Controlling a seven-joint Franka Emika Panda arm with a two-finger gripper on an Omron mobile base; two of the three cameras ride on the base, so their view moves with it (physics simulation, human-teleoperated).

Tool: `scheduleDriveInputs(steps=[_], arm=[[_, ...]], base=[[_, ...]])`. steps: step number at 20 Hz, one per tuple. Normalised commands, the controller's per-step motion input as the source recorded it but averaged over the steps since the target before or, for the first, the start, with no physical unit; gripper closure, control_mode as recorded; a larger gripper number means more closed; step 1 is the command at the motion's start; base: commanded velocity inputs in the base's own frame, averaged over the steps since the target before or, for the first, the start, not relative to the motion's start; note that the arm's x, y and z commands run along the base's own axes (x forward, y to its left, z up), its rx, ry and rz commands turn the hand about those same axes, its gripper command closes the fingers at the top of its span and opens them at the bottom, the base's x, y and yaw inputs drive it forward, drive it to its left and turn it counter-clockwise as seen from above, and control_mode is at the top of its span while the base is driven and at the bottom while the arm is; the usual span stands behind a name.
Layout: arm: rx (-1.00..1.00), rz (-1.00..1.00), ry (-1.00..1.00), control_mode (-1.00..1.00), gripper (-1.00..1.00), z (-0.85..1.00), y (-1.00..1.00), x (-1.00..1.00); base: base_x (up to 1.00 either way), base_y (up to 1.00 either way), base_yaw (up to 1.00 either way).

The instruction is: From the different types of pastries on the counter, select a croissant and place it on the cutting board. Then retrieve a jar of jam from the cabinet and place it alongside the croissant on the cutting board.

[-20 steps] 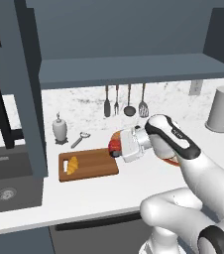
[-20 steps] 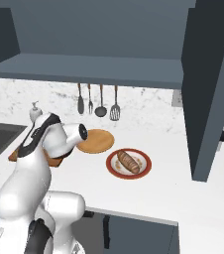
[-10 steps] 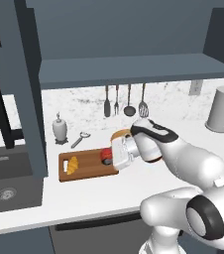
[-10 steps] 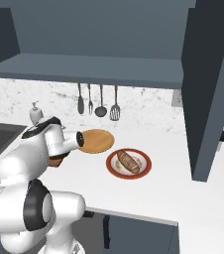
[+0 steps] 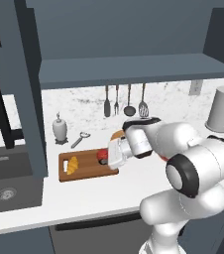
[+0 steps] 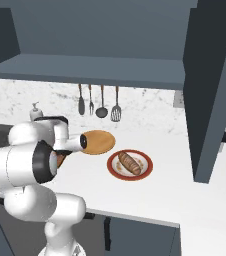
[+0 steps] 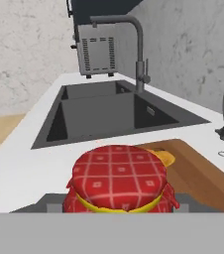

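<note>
A small red jar of jam (image 5: 103,156) sits between my gripper's (image 5: 105,157) fingers, low over the right end of the brown cutting board (image 5: 86,171). In the hand view the jar (image 7: 119,181) has a red checked cloth top and lies close to the camera. The golden croissant (image 5: 73,164) lies on the board's left half; its tip (image 7: 165,157) peeks out behind the jar. I cannot tell whether the jar touches the board (image 7: 199,174). The longer brown pastry (image 6: 129,163) lies on a red-rimmed plate on the white counter (image 6: 185,190).
A dark sink (image 7: 104,116) with a faucet (image 7: 140,49) lies left of the board. A soap dispenser (image 5: 59,128) and a bottle opener (image 5: 80,140) stand behind it. Utensils (image 5: 124,101) hang on the wall, beside a paper towel roll (image 5: 222,109). A round tan plate (image 6: 100,141) lies under my forearm. The cabinet shelf (image 5: 129,70) spans overhead.
My arm has swung left and down with the jar, bringing it from beyond the board's right edge to over the board's right end.
</note>
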Motion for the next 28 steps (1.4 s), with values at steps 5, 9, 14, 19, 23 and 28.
scheduleDriveInputs(steps=[5,9,14,19,23,28], arm=[[0.0,0.0,0.01,-1.0,1.0,-0.3,0.29,0.38],[0.0,0.04,0.0,-1.0,1.0,-0.18,0.24,0.02],[0.0,0.05,-0.01,-1.0,1.0,-0.22,0.0,0.1],[0.0,0.05,-0.02,-1.0,1.0,-0.23,0.0,0.3],[0.0,0.06,0.0,-1.0,1.0,-0.26,0.0,0.25],[0.0,0.07,-0.04,-1.0,-1.0,-0.24,0.0,0.1]], base=[[0.0,0.0,0.0],[0.0,0.0,0.0],[0.0,0.0,0.0],[0.0,0.0,0.0],[0.0,0.0,0.0],[0.0,0.0,0.0]])
